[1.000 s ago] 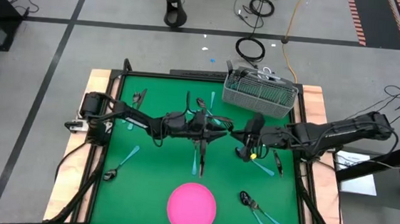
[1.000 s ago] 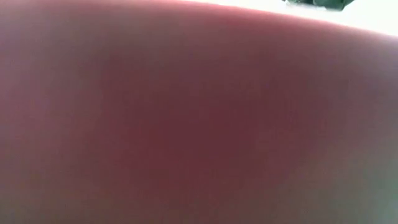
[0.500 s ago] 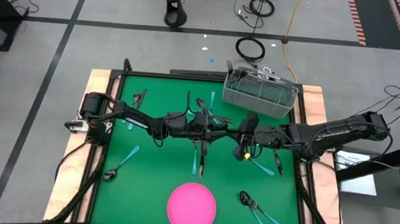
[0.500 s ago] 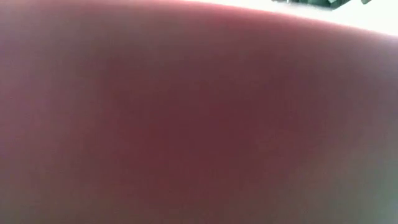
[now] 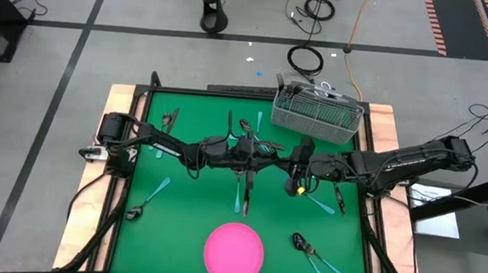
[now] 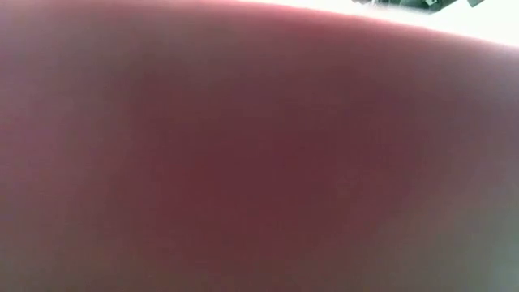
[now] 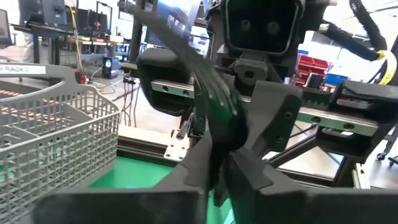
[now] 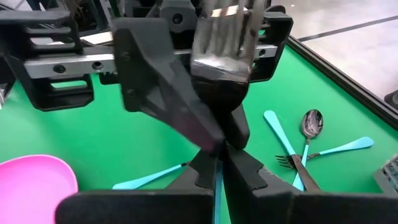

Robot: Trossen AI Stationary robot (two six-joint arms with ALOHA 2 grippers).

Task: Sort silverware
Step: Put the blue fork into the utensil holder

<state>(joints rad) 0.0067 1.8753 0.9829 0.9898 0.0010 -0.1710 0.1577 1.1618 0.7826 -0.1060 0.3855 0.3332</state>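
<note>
Left pincer (image 7: 217,165) and right pincer (image 8: 217,165) meet mid-table, both clamped on 1 shiny dark-metal fork (image 8: 222,59); grey mesh basket (image 5: 317,114) nearby.

The right gripper (image 8: 217,163) pinches a fork (image 8: 225,37), tines up, facing the left gripper (image 8: 180,102); a pink plate (image 8: 31,183) lies aside.

We are looking at a green table (image 5: 186,202) with a pale wooden border. A round pink plate (image 5: 234,253) is sitting near its front edge. The silverware (image 5: 314,260) is showing dark shiny heads and light-blue handles. A grey wire-mesh basket (image 5: 317,114) is standing at the far edge. Both arms are black.
</note>
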